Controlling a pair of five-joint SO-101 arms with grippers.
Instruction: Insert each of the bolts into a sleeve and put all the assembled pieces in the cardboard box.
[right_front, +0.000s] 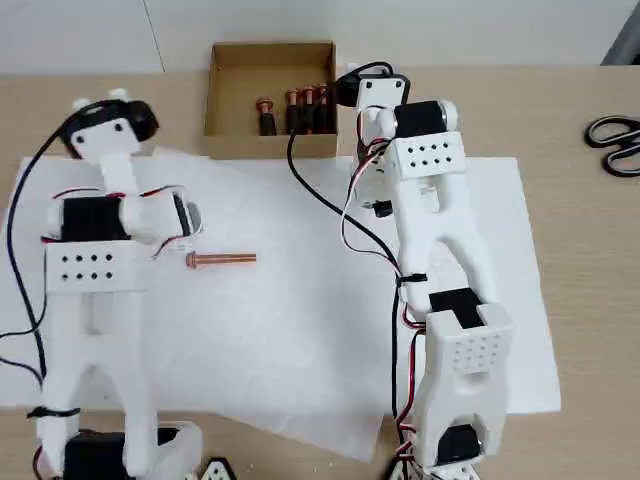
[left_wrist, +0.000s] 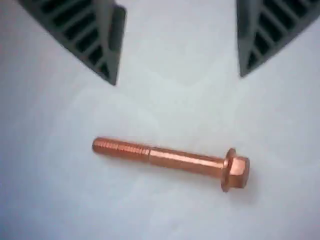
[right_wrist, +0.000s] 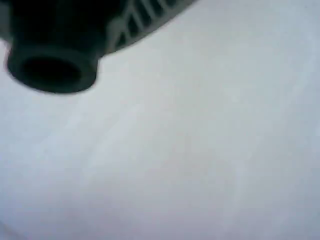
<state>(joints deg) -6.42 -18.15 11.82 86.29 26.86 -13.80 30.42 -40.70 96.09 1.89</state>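
A copper bolt lies flat on the white foam sheet, hex head toward the left arm. My left gripper hangs open just above it, with the bolt lying a little beyond the two dark fingertips and touching neither. My right gripper is shut on a black sleeve, held low over the foam with its bore showing. The right arm stands just to the right of the cardboard box. Several bolt-and-sleeve pieces lie in the box.
The box sits at the table's far edge, beyond the foam sheet. Scissors lie at the far right on the bare wood. Black and red cables run across the foam beside the right arm.
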